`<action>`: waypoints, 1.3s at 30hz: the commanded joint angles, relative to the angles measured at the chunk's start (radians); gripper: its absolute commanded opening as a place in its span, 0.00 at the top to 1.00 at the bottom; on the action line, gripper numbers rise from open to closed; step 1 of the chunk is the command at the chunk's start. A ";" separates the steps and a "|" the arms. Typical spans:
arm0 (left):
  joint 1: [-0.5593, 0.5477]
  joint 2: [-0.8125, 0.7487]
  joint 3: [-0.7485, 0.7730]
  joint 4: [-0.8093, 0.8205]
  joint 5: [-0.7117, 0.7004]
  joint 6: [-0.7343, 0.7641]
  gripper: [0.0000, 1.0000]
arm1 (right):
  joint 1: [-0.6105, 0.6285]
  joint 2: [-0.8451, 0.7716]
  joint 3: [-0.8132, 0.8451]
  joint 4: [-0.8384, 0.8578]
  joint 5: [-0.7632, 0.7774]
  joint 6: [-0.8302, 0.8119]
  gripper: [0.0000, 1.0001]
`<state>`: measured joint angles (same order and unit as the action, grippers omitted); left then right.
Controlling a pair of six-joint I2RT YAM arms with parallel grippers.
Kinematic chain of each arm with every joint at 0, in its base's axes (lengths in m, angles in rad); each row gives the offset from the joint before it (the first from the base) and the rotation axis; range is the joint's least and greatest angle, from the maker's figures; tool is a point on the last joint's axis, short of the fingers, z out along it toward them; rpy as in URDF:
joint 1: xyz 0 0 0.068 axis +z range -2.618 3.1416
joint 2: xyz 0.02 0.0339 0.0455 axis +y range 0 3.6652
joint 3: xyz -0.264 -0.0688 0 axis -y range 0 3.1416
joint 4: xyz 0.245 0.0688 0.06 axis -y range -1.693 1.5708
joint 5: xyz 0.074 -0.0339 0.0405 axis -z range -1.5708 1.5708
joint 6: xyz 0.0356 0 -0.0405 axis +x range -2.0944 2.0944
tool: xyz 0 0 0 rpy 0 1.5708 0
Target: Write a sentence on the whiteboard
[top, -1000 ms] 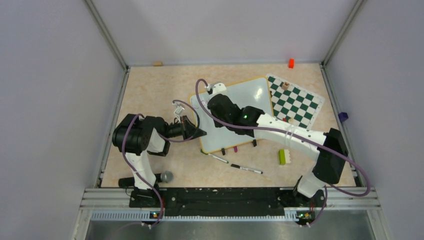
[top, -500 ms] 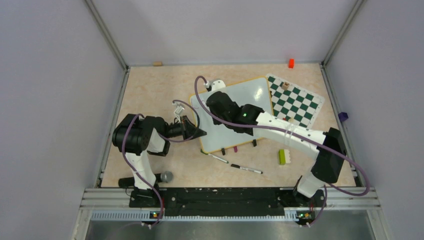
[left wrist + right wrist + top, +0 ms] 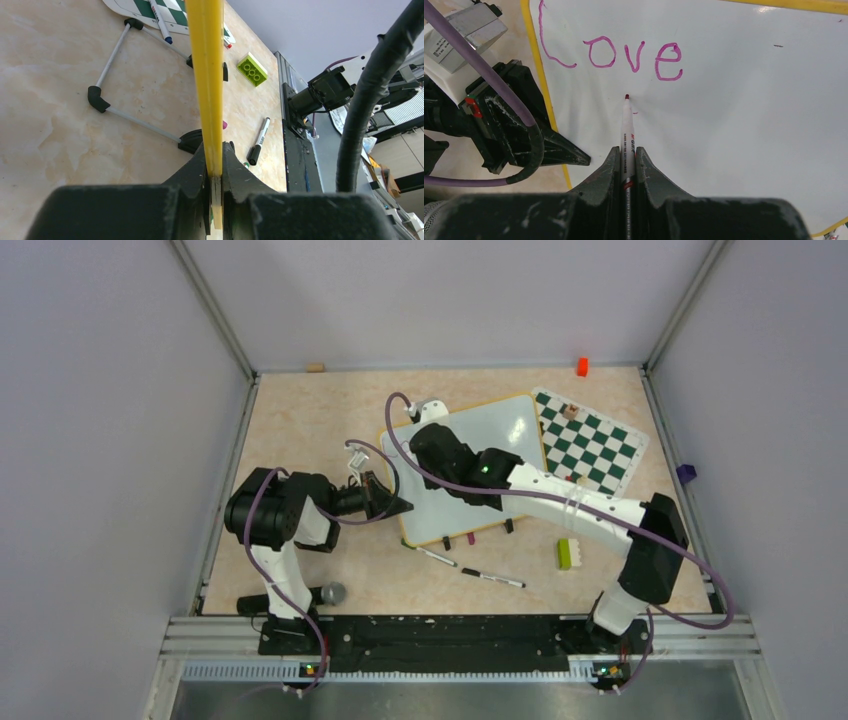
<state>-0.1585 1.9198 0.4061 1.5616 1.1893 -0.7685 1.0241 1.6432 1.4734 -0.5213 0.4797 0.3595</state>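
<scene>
The board [image 3: 510,430] is in the middle of the top view, a little toward the top, turned at a slant, with the chess mat [image 3: 590,445] just beside it on the right. The left gripper [image 3: 214,167] is squeezed tight on the board's yellow edge [image 3: 207,75], at the board's left side, most likely to keep it from sliding. The right gripper [image 3: 626,152] is squeezed tight on a pen [image 3: 628,132] that points up the frame in the right wrist view. The sentence [image 3: 634,54] has only one word so far: "Love", in purple-pink letters, in the upper left of that view. The pen tip [image 3: 627,96] is just under the gap between the o and the v, on bare white board. A tiny pink speck sits right beside the tip, but I cannot tell if the tip is touching the board or just above it. Nothing else is written; the rest of the board, to the right and below, is white. So the job looks like it has only begun: one word is down and the other words are left to write, most likely on a new line under "Love". Two more pens [image 3: 492,579] lie on the table [image 3: 300,420] below the board in the top view, and no gripper holds them
</scene>
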 commanded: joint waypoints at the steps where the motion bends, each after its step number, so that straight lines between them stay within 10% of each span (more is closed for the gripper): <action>1: -0.019 -0.003 0.000 0.057 0.055 0.070 1.00 | 0.006 0.014 0.028 -0.008 0.035 -0.002 1.00; 39: -0.018 0.005 0.002 0.058 0.056 0.072 1.00 | 0.006 -0.043 -0.076 -0.024 -0.010 0.041 1.00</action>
<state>-0.1581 1.9198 0.4065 1.5532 1.1847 -0.7719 1.0306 1.6146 1.3815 -0.5423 0.4263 0.4065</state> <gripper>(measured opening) 0.094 0.095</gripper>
